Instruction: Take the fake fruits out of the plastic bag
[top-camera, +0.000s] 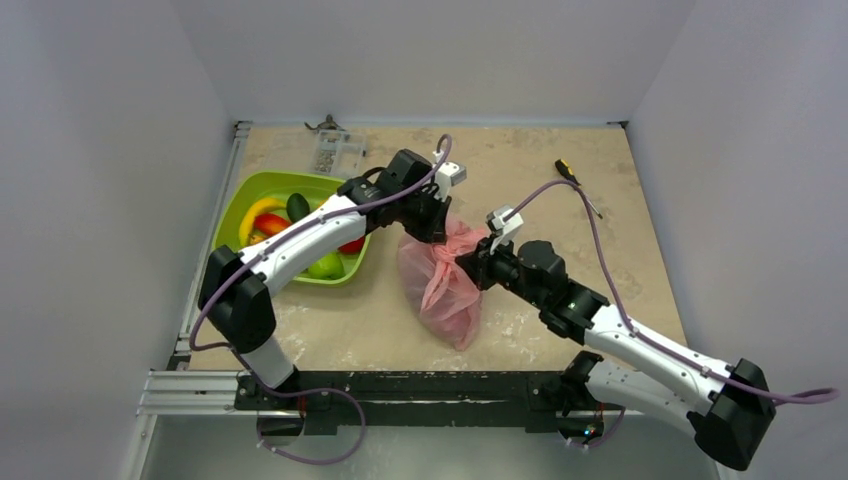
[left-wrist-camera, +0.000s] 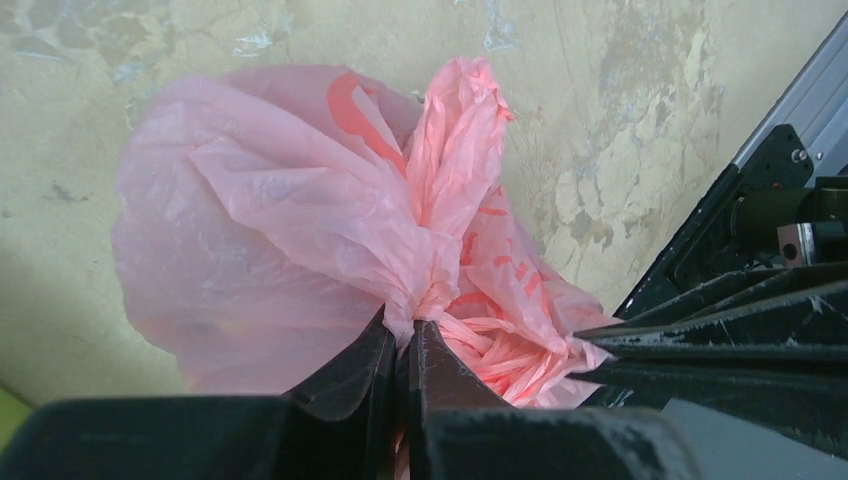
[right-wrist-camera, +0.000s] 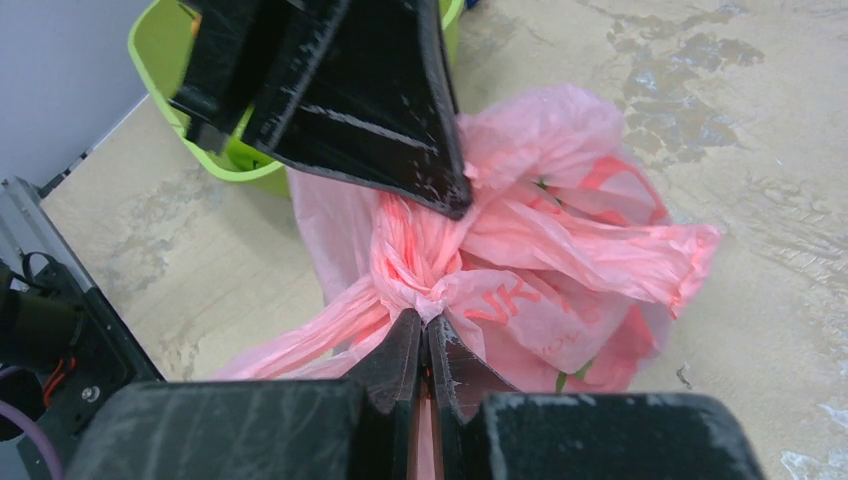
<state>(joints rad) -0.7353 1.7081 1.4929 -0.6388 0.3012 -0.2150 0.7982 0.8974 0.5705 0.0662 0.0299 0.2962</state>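
Left claw (left-wrist-camera: 402, 335) is clenched on the twisted neck of the pink plastic bag (left-wrist-camera: 250, 230). Right claw (right-wrist-camera: 425, 325) pinches the same knot from the opposite side. The bag's bulk lies on the tabletop (top-camera: 560, 230), near a lime-green tray (top-camera: 232, 208) holding fake fruits (top-camera: 272, 222).

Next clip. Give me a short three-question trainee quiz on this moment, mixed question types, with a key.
1. True or false: the left end effector and the right end effector are both shut on the plastic bag at its gathered top.
2. The fake fruits in plain view lie: A) in the lime-green tray; B) on the bare table; C) in an end effector.
3. Fill in: the lone hand tool lying apart from the bag is a ___.
Key: 1 true; 2 A; 3 screwdriver.
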